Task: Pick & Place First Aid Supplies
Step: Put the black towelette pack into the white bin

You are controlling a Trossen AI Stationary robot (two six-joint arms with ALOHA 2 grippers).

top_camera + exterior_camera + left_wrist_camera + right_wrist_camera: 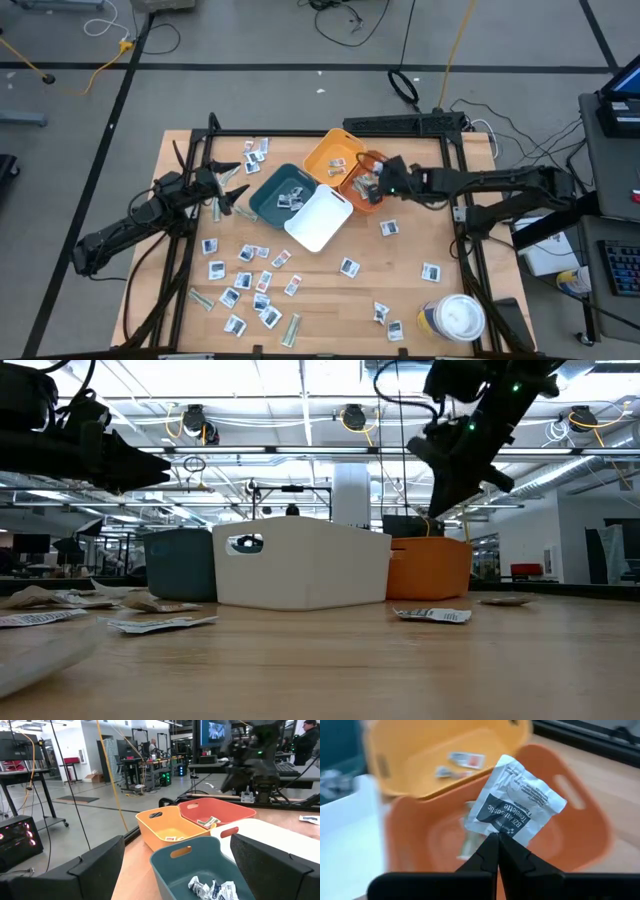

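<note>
My right gripper (496, 845) hangs over the orange bin (580, 825), shut on a white packet with a dark grey printed panel (516, 802). In the high view this gripper (378, 181) sits above the orange bin (362, 196), beside the yellow bin (335, 152). Both bins hold a few packets lying flat on their floors. My left gripper (228, 190) waits open and level at the table's left, facing the teal bin (195, 870). Many small white packets (245, 272) and narrow strips lie flat on the wood. My right gripper pinches the packet by a corner of its printed end (495, 832) between the two fingertips. The fingers slant down from the table's right side. The packet sticks out beyond them, lifted clear above the orange bin's floor.
The teal bin (283, 190) and the white bin (320, 218) stand close together with the other two at the table's middle. A round white-lidded tub (458, 318) stands at the near right corner. Loose packets cover the near left; a few lie at the right.
</note>
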